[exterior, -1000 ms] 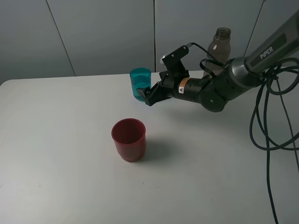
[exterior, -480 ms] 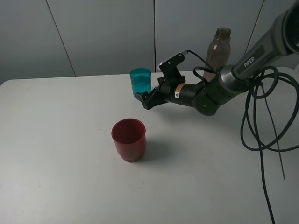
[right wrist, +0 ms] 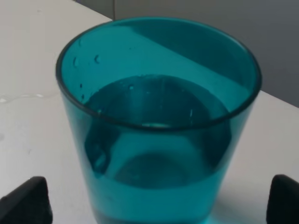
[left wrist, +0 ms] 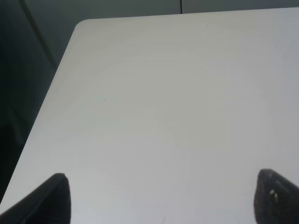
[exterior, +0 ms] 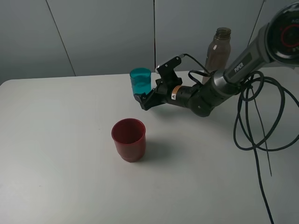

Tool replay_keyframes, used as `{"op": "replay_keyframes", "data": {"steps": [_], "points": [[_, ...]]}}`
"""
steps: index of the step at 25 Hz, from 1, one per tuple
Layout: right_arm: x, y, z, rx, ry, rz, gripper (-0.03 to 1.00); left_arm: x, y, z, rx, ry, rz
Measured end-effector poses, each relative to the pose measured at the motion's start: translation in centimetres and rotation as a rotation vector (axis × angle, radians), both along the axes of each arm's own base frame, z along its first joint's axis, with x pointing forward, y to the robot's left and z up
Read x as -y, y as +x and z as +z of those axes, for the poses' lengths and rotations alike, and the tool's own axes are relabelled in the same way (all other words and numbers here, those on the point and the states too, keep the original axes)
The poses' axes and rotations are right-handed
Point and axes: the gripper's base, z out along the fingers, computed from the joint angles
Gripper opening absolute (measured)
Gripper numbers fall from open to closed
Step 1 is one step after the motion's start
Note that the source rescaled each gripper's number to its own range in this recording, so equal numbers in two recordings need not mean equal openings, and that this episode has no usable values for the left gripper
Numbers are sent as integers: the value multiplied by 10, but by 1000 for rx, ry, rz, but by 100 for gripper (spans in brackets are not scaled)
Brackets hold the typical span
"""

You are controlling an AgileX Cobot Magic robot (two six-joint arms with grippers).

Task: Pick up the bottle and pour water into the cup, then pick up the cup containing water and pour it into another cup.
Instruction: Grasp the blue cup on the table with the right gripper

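R wrist cam alone shows water (right wrist: 156, 100) in cup (right wrist: 161, 154).

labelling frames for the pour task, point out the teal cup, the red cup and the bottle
teal cup (exterior: 140, 83), exterior high view, on its side wall below the rim
red cup (exterior: 129, 147), exterior high view, middle of its outer wall
bottle (exterior: 218, 53), exterior high view, on its upper body below the neck

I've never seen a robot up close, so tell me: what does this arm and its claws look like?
The right arm is dark grey, built of rounded tubular segments, with white PIPER lettering and a small yellow-white sticker near the wrist. Black cables loop off it. Both the right gripper and left gripper have blunt black fingers.
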Motion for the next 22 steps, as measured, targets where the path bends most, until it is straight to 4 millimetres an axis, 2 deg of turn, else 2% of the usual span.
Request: {"op": "replay_keyframes", "data": {"steps": [16, 22], "points": [[-10, 15, -12, 39, 27, 28, 99, 0, 0, 0, 0, 0, 0], [-15, 23, -4, 77, 48, 32, 99, 0, 0, 0, 0, 0, 0]]}}
